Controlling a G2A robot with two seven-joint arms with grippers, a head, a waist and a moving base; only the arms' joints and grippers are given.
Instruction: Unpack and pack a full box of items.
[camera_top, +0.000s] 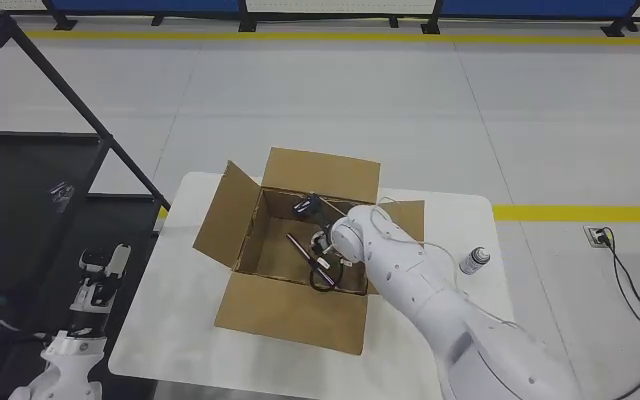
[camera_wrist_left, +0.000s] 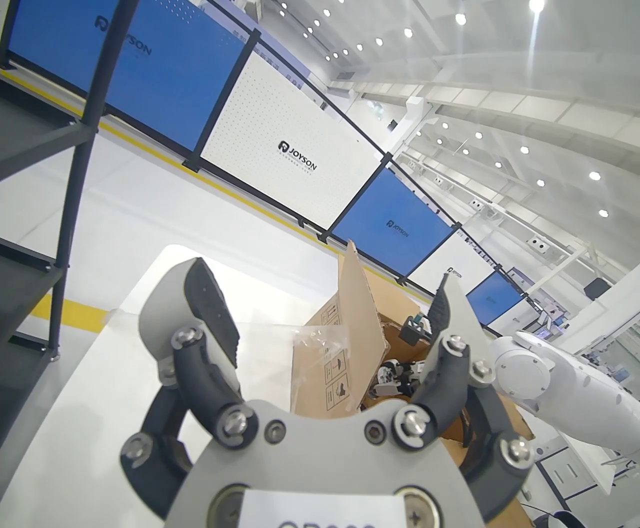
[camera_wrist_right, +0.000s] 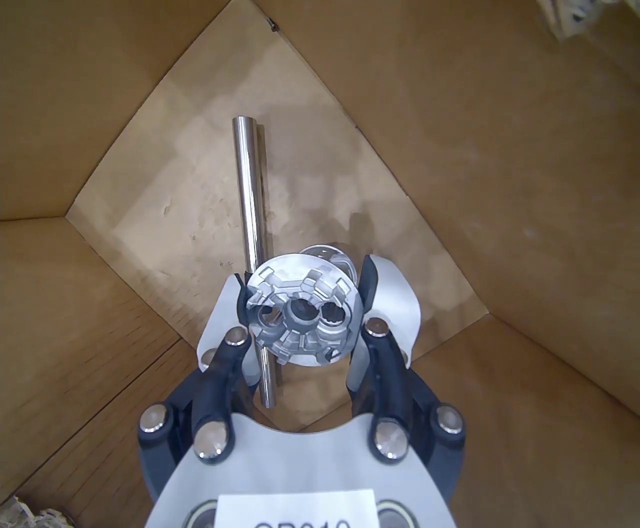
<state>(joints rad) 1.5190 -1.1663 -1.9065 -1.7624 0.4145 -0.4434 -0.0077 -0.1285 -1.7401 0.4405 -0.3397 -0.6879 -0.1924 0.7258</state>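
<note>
The cardboard box (camera_top: 290, 305) stands open mid-counter (camera_top: 170, 330), flaps spread. Deep inside it the right claw (camera_wrist_right: 306, 280) is opening around a round metal hub (camera_wrist_right: 305, 320); a steel rod (camera_wrist_right: 248, 190) lies on the box floor just beside. A small can (camera_top: 474, 260) sits on the counter at the box's 3 o'clock. The left claw (camera_wrist_left: 322, 282) hangs released at 8 o'clock, off the counter's edge

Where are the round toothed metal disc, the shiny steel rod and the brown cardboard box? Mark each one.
Round toothed metal disc (camera_wrist_right: 302, 312): right wrist view, at its central hub.
Shiny steel rod (camera_wrist_right: 248, 190): right wrist view, mid-shaft.
Brown cardboard box (camera_top: 325, 172): top view, on its far flap.
</note>
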